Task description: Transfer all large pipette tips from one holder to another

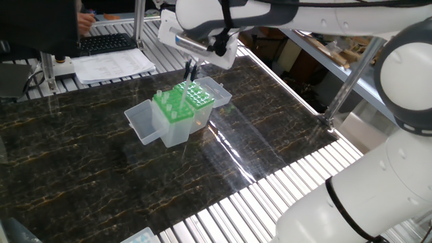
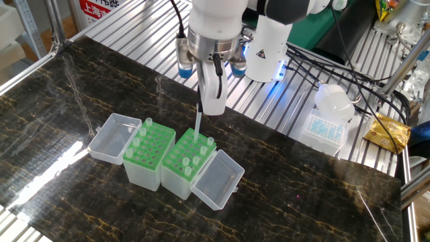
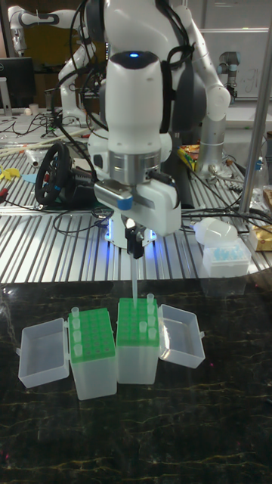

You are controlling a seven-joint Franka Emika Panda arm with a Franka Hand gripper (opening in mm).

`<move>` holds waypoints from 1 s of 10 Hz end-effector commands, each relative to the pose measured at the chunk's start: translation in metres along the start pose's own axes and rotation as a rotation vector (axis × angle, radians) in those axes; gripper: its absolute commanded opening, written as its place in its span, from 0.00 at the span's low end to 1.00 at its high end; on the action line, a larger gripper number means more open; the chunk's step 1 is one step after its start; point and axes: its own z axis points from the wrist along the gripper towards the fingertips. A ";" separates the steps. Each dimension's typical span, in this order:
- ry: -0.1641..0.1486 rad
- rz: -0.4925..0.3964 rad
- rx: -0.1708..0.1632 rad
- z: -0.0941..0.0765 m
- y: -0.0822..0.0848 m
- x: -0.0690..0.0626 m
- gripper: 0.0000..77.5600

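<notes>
Two clear boxes with green perforated tops stand side by side, lids open. The left holder (image 2: 149,149) (image 3: 92,331) has several large pipette tips (image 2: 138,136) along its edges. The right holder (image 2: 188,160) (image 3: 137,327) (image 1: 200,98) also carries several tips (image 2: 197,160). My gripper (image 2: 212,102) (image 3: 134,255) (image 1: 191,69) hangs above the right holder's back edge, shut on one clear tip (image 2: 197,125) (image 3: 135,284). That tip hangs upright, its point level with or just above the green plate.
Open lids lie flat on the outer sides (image 2: 113,138) (image 2: 219,179). A white box of blue tips (image 2: 325,129) (image 3: 225,261) stands on the slatted table behind, next to a snack packet (image 2: 390,132). A keyboard (image 1: 108,42) and papers (image 1: 115,65) lie at the far side.
</notes>
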 end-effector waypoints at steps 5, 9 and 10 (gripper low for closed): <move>0.013 -0.055 -0.003 -0.021 0.001 -0.015 0.01; 0.007 -0.100 0.000 -0.031 0.015 -0.030 0.01; 0.007 -0.109 0.001 -0.034 0.019 -0.036 0.01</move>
